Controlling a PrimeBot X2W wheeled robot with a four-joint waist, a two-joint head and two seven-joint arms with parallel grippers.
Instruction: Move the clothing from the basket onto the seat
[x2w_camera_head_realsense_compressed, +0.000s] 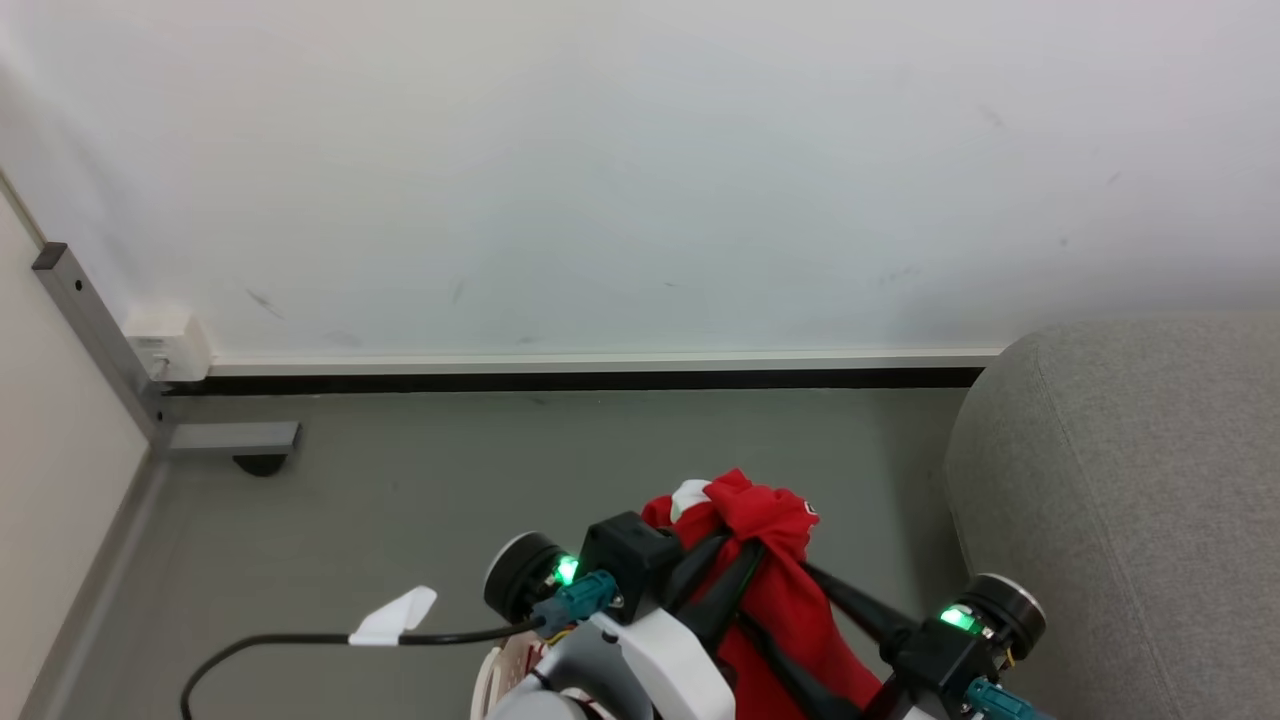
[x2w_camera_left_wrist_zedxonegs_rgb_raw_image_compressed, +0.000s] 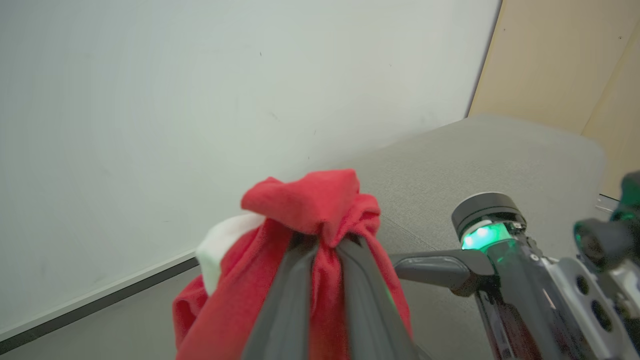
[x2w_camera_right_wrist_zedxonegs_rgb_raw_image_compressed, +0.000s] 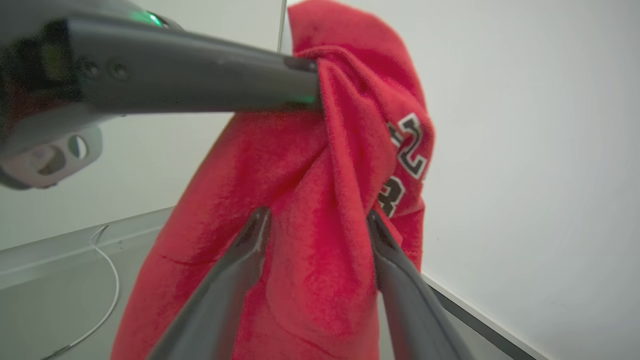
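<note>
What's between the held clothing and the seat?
Head view: bare floor between clothing and seat; lower down, the right pincer reaches across to it.

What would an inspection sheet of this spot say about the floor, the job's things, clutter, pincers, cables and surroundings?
Surface: bare grey floor.
Job's things: red clothing bunched and held up off the floor; grey seat at the right.
Clutter: nothing seen.
Pincers: left pincer shut on the clothing; right pincer open, one finger on either side of the hanging cloth.
Cables: black cable with a white tag running to the left pincer.
Surroundings: white wall; grey metal post at the left.
</note>
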